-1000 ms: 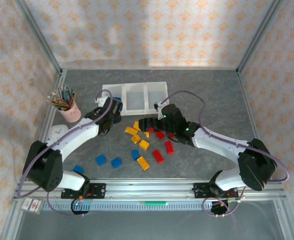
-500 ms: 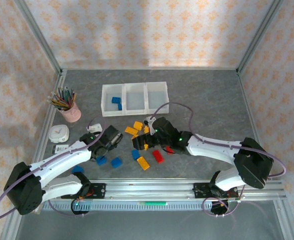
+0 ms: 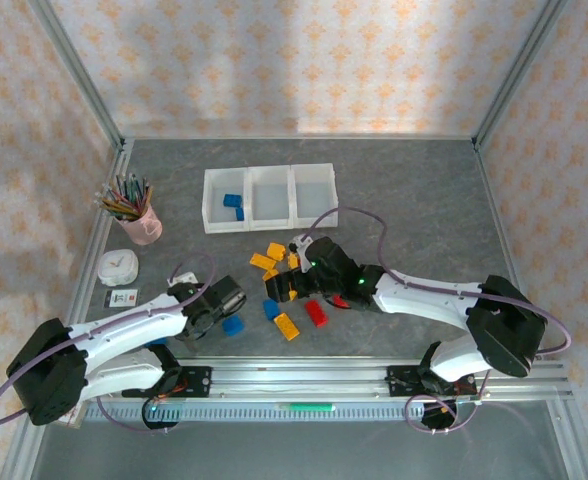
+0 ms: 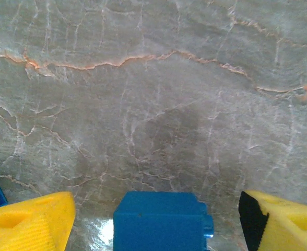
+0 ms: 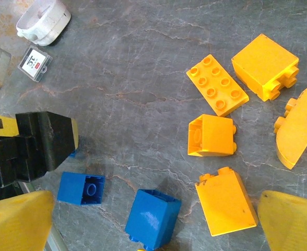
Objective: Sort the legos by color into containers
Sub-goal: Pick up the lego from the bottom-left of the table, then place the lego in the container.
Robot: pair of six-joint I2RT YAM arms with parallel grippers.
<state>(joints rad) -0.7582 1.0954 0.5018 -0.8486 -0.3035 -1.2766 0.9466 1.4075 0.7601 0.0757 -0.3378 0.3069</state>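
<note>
On the grey marbled table [image 3: 424, 200], in front of the white bins [image 3: 270, 168], the left gripper [image 3: 230, 299] straddles a blue brick [image 4: 161, 219], jaws apart, seemingly lining up a pinch, while the right gripper [image 3: 282, 288], spread wide, hovers over yellow bricks [image 5: 217, 84] nearer those bins.

Pink pencil cup [image 3: 144, 228], white clock [image 3: 117, 266]

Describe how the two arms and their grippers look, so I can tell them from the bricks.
The left arm and right arm have white tubular links, bulky black joints and a thin lilac cable looping alongside. Small green lights glow on the right arm. The left gripper's fingers and the right gripper's fingers are chunky yellow plastic.
</note>
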